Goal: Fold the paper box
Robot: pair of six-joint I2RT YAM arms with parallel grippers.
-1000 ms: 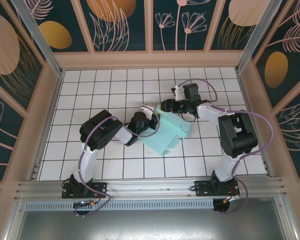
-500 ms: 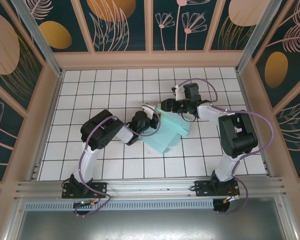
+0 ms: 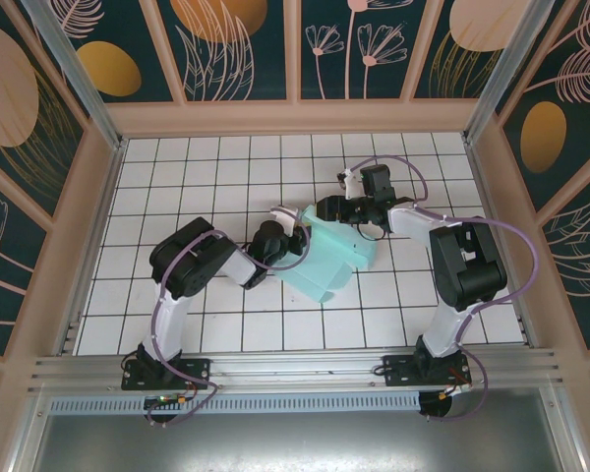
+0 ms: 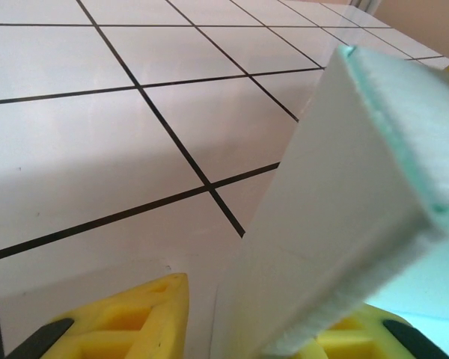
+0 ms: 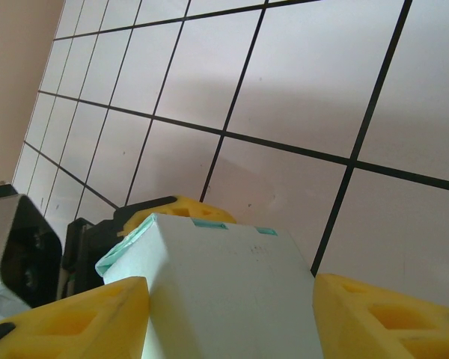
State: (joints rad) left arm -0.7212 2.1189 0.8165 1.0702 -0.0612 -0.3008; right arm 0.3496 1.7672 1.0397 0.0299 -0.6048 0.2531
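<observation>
- The paper box (image 3: 329,258) is lying near the middle of the white tiled table (image 3: 177,177), between the two grippers, partly folded.
- The right gripper (image 5: 232,318) is pinching a folded end of the box from both sides.
- The left gripper (image 4: 247,329) is straddling a raised panel with its jaws spread; a narrow gap is showing between the card and one yellow finger (image 4: 127,321).

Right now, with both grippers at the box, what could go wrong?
1. The left gripper looks loose around a raised wall of the paper box; that fold may spring back.
2. The right gripper squeezes the thin card across its width and might crush it.
</observation>
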